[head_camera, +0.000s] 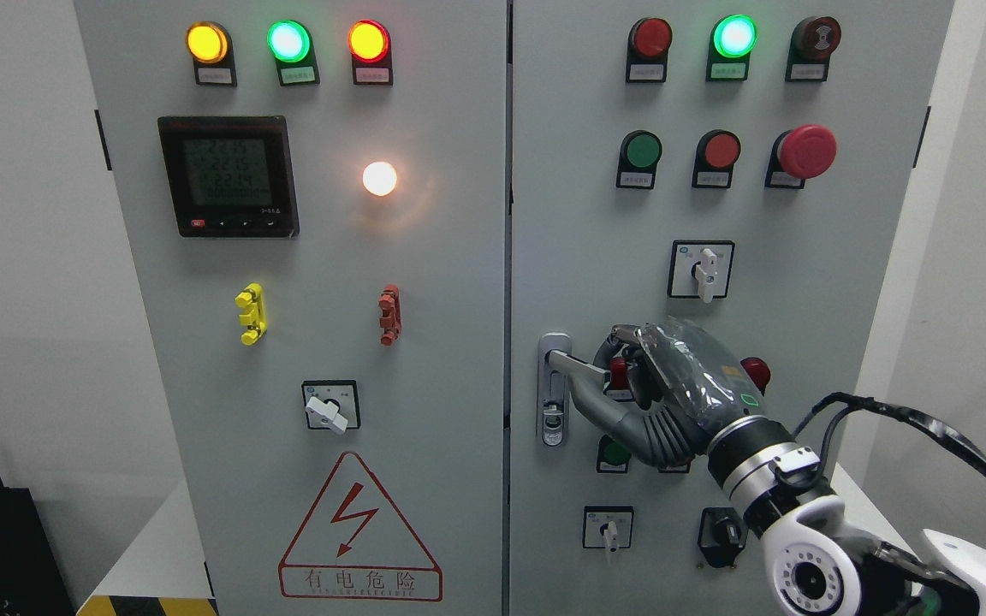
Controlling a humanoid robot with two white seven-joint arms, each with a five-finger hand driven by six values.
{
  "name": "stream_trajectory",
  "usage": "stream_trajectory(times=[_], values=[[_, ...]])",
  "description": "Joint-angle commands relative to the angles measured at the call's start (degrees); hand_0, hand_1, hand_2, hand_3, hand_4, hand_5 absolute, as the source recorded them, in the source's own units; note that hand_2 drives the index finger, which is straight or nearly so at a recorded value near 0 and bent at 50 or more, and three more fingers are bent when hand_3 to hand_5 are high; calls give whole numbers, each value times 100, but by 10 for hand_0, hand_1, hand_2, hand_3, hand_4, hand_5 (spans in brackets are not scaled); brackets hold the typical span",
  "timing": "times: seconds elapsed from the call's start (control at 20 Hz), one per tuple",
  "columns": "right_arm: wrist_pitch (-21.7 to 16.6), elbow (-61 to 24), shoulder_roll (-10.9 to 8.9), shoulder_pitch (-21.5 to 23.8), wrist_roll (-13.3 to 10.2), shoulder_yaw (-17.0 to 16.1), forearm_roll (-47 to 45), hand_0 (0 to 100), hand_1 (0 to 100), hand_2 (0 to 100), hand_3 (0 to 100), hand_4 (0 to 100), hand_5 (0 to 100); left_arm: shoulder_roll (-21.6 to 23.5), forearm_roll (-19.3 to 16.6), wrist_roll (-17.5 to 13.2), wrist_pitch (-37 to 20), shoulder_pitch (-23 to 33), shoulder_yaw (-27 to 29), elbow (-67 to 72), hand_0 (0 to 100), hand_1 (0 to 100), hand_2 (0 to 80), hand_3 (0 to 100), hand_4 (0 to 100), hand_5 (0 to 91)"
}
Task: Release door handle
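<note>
A: Where is the door handle (563, 370)?

B: On the right door (715, 282) of the grey cabinet, close to the seam between the two doors, a little below mid-height. Its silver plate stands upright, and the lever sticks out to the right from the top of it.

A: And the right hand (660, 389)?

B: It comes up from the lower right on a white and silver arm. The dark fingers (608, 351) curl around the lever and the thumb runs beneath it, so the hand is closed on the handle.

A: What crowds that spot?

B: Several controls. A red button (756, 372) peeks out just right of the hand, and a green button (614, 453) sits partly hidden under the wrist. Lower down are a white selector switch (608, 529) and a black knob (722, 530). Above the hand is another selector switch (703, 272). A black cable (929, 428) loops off the forearm to the right.

A: The left door (313, 342)?

B: It carries a digital meter (228, 176), a yellow clip (251, 314), a red clip (389, 315), a rotary switch (329, 407) and a triangular warning sign (359, 530). I can't see a left hand.
</note>
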Motion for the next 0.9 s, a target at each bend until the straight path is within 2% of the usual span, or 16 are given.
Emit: stream_trajectory(times=[0.0,0.85], values=[[5,0,0,4,-3,0,0,451,317,538,1000,1000,1000,0,0,1,-2,-9,9,53,120,389,0,0,0,0],[14,0,0,-5,6,0,0,447,337,575,1000,1000,1000,0,0,1,-2,-18,9,53,120,389,0,0,0,0]])
